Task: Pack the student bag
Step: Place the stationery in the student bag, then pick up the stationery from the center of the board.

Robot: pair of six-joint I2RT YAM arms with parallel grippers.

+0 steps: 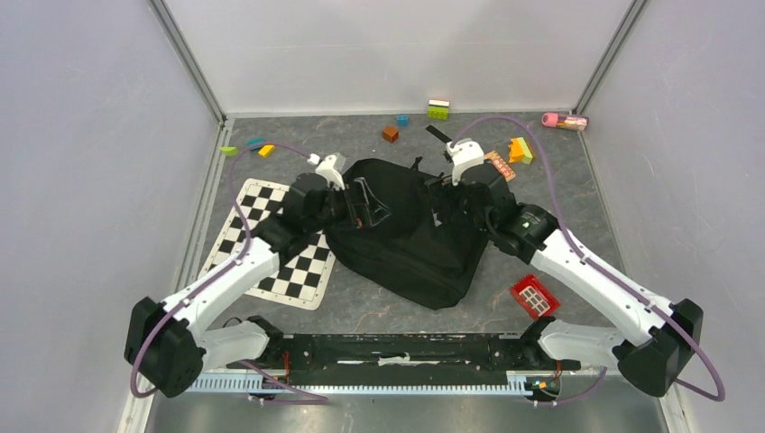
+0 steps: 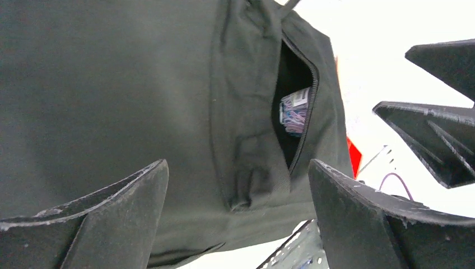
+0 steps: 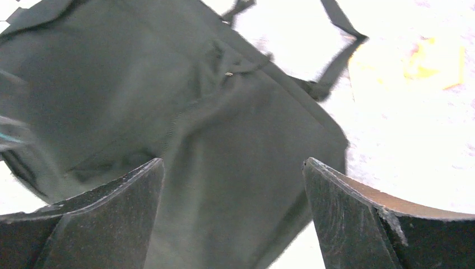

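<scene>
Bag mid-table, an arm at each flank

The student bag [image 1: 406, 239] lies in the middle of the table [image 1: 577, 207], with the board mat [image 1: 271, 248] just beside it on the left. The left gripper [image 2: 236, 165] is at the bag's left side and the right gripper [image 3: 232, 162] at its right side. A packet [image 2: 294, 111] sits inside the bag's open pocket. A small crate [image 1: 534, 296] lies before the bag to the right, apart from it. Blocks [image 1: 390, 133] are scattered behind the bag, and a tube [image 1: 564, 120] lies in the far right corner.

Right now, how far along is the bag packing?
Done: a small packet sits in the open zip pocket of the student bag. In hand: nothing; left gripper and right gripper are open over it. Left: red crate and toy blocks lie outside.
</scene>
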